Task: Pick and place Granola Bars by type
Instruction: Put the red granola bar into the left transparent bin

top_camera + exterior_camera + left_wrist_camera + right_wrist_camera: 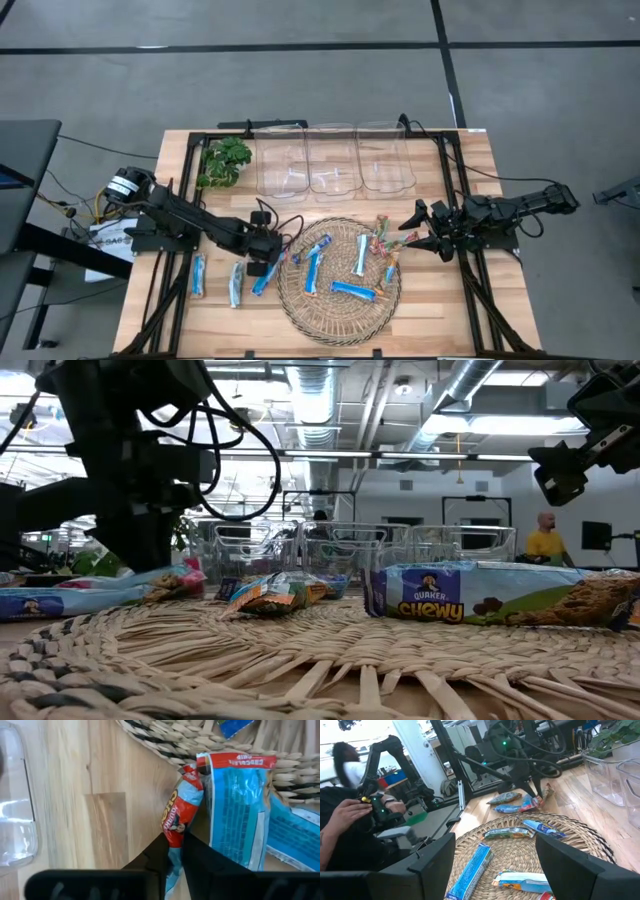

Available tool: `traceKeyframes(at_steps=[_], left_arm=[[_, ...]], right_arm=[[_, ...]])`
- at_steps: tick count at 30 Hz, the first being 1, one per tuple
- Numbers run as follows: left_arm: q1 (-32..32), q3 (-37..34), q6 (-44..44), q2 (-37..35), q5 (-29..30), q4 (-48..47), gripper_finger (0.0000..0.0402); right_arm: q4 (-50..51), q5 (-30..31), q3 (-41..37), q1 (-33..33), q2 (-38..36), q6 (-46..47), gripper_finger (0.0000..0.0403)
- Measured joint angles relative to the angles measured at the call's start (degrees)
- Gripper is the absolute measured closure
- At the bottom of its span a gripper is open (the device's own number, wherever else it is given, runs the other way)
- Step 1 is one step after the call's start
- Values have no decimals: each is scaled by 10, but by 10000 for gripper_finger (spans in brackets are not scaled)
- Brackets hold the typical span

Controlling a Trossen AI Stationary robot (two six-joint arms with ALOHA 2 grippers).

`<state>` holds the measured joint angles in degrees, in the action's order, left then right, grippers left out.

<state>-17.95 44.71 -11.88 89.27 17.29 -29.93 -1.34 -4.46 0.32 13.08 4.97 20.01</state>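
Several wrapped granola bars lie flat on a round woven mat [340,300]: blue ones [317,266] and multicoloured ones [382,236]. Three more blue bars lie on the wood left of the mat [198,275]. My left gripper [268,256] stands at the mat's left rim, shut on a blue bar with a red end [176,817]. Another blue bar [235,810] lies right beside it. My right gripper [418,233] hovers open over the mat's right edge, its fingers [437,857] apart above the bars, touching nothing. My left gripper pinches the blue-and-red bar between its two fingers at the bar's near end [172,851], with the fingers lying along its length. The red far end [189,772] reaches the mat's rim. Whether the bar is lifted clear of the table I cannot tell.
Three clear plastic bins [333,165] stand in a row at the table's far side, with a green leafy plant [222,160] left of them. Black frame rails run along both table sides. A person [350,815] sits beyond the table's left side.
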Motion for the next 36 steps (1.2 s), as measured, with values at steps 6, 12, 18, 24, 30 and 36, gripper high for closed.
traceKeyframes(at_steps=[6, 12, 18, 24, 30, 36], left_arm=[[15, 0, -10, 0, 44, 9, 376], [42, 0, -14, 0, 84, 74, 375], [65, 0, -12, 0, 102, 214, 377], [76, 0, 44, 0, 102, 420, 371], [85, 0, 122, 0, 102, 610, 370], [85, 1, 191, 0, 102, 729, 370]], right_arm=[[0, 0, 0, 0, 0, 0, 132], [0, 0, 0, 0, 0, 0, 132], [0, 0, 0, 0, 0, 0, 132], [0, 0, 0, 0, 0, 0, 132], [0, 0, 0, 0, 0, 0, 132], [0, 0, 0, 0, 0, 0, 132]])
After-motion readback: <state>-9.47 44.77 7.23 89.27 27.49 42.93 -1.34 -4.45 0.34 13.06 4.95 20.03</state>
